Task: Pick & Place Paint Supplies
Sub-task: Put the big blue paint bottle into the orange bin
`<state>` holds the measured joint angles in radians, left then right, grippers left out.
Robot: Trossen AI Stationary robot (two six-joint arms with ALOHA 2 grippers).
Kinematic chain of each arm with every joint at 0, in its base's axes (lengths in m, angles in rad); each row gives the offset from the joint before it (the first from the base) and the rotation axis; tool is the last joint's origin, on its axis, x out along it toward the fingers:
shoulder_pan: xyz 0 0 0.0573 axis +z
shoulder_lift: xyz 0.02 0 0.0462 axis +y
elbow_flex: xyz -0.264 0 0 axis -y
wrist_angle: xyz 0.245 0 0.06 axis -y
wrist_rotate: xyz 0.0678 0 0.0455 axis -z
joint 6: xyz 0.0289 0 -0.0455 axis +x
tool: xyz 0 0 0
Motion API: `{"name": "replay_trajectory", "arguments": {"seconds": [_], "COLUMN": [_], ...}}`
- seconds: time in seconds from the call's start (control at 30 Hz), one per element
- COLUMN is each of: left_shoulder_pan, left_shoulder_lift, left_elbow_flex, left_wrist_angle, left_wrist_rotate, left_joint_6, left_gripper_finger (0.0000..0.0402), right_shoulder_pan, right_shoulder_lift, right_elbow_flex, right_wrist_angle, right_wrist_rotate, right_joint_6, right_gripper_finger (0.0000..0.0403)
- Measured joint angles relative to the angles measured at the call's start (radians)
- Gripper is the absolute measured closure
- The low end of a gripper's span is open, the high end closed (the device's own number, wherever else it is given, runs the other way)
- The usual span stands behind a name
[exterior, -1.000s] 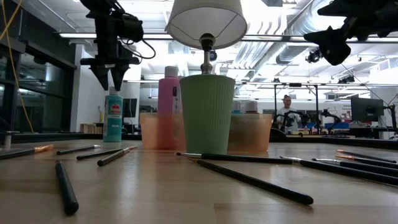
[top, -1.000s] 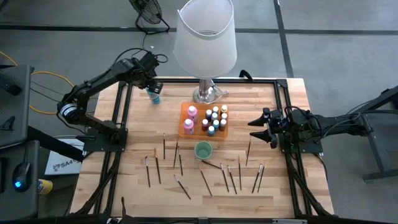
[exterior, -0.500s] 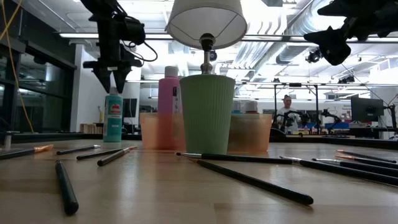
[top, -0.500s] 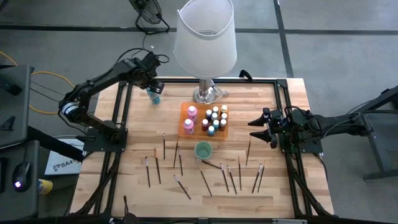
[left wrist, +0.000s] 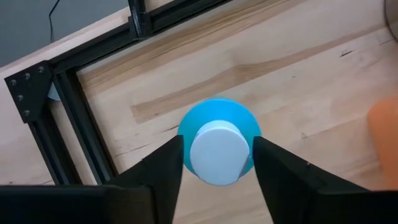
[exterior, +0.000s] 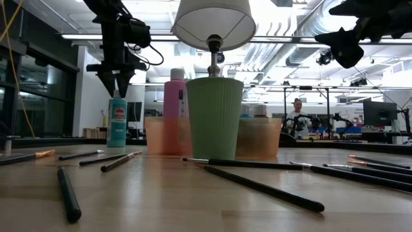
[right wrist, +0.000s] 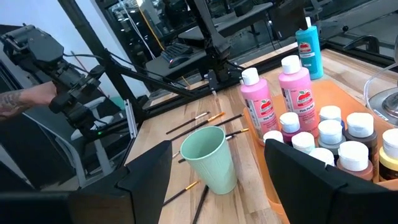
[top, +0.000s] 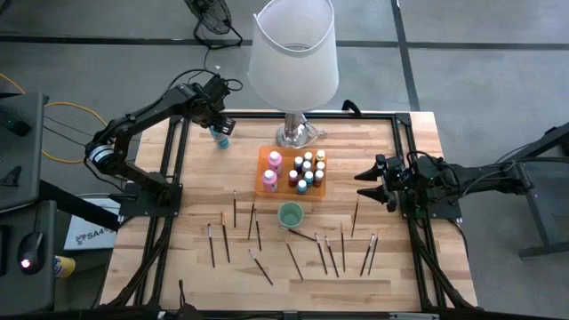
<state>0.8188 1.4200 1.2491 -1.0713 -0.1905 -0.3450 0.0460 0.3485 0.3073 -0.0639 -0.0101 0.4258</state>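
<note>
Lowered a touch since the earlier frame, the left gripper hangs with fingers spread directly above the upright teal bottle at the desk's far left corner, its cap centred between them, while the right gripper waits open.

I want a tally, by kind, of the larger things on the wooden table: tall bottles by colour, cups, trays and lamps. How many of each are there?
Tall pink plastic bottles with white caps: 2
Tall teal plastic bottle with white cap: 1
Pale green ribbed plastic cup: 1
Orange plastic tray: 1
Lamp with white shade: 1
Total: 6
</note>
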Motion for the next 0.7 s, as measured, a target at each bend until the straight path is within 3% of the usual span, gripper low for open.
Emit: {"name": "replay_trajectory", "arguments": {"seconds": [0.23, 0.53, 0.7], "left_shoulder_pan": [0.000, -0.001, -0.001], "left_shoulder_lift": [0.000, -0.002, -0.002], "left_elbow_flex": [0.000, 0.000, 0.022], "left_wrist_angle": [0.000, 0.006, -0.010], "left_wrist_rotate": [0.002, 0.026, 0.089], "left_joint_6": [0.000, 0.027, 0.087], "left_gripper_finger": [0.0282, 0.0282, 0.0285], "right_shoulder_pan": [0.000, 0.000, 0.000], "right_shoulder_lift": [0.000, 0.000, 0.000], "right_elbow_flex": [0.000, 0.000, 0.000], "right_wrist_angle": [0.000, 0.000, -0.019], "right_wrist_rotate": [0.000, 0.000, -0.001], "right_joint_6": [0.000, 0.002, 0.024], "right_gripper_finger": [0.0153, 0.0153, 0.0153]}}
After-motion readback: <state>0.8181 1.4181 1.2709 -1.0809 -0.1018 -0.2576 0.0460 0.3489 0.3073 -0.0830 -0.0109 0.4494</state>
